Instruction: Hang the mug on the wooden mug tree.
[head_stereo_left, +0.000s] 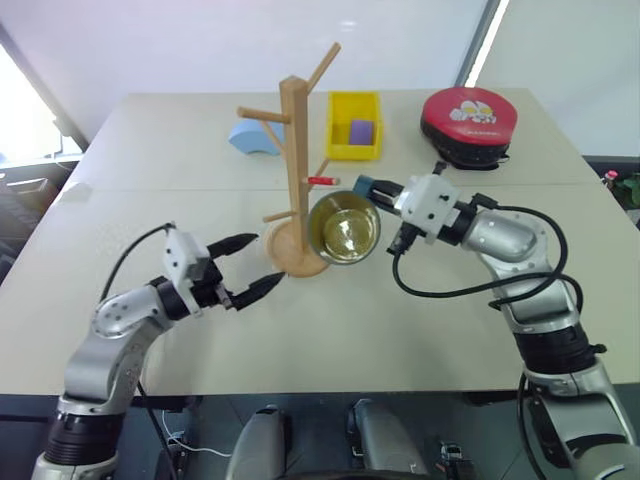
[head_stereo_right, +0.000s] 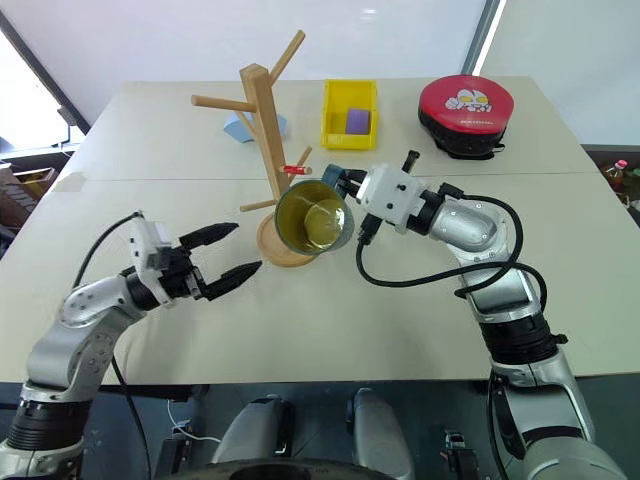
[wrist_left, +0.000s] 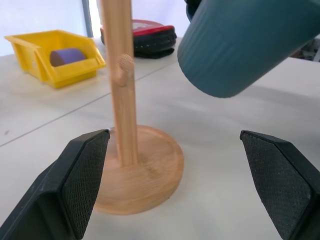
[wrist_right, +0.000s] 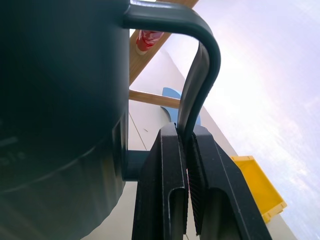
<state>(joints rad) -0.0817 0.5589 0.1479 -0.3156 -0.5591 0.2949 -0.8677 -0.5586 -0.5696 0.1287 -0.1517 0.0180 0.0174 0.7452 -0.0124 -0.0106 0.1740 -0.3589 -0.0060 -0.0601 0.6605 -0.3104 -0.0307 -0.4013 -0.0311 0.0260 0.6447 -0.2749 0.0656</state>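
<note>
The dark teal mug (head_stereo_left: 344, 228) hangs in the air on its side, its yellow-olive inside facing me. My right gripper (head_stereo_left: 363, 187) is shut on its loop handle (wrist_right: 202, 60), both fingers pinching the loop. The mug sits just right of the wooden mug tree (head_stereo_left: 294, 150), right under the red-tipped peg (head_stereo_left: 322, 181) and above the round base (head_stereo_left: 290, 257). My left gripper (head_stereo_left: 264, 262) is open and empty, low on the left of the base, pointing at it. In the left wrist view the post (wrist_left: 122, 100) rises between its two fingers (wrist_left: 82, 175).
At the back of the table (head_stereo_left: 330, 330) stand a yellow bin (head_stereo_left: 354, 125) holding a purple block, a red round case (head_stereo_left: 466, 118) and a light-blue arch-shaped block (head_stereo_left: 252, 138). A seam crosses the tabletop behind the tree.
</note>
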